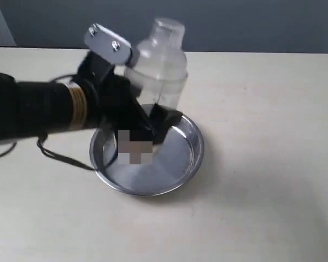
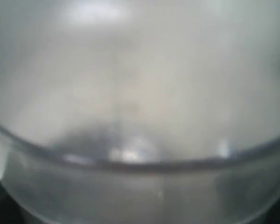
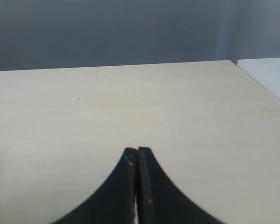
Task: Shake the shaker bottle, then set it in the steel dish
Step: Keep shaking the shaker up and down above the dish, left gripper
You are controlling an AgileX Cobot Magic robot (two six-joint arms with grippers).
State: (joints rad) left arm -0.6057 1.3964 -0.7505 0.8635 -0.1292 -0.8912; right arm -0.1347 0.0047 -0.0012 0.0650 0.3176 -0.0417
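Pinching the shaker bottle (image 1: 159, 63) — frosted, clear, domed, small-capped, upright — the left gripper (image 1: 153, 123) holds it at the steel dish (image 1: 195, 147).

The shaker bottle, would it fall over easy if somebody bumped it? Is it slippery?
Probably tippy: the shaker bottle is tall and narrow, so a bump near its domed top could topple it. Maybe slippery too; its plastic looks smooth where the left hand grips it. The steel dish has a low rim, unlikely to catch it.
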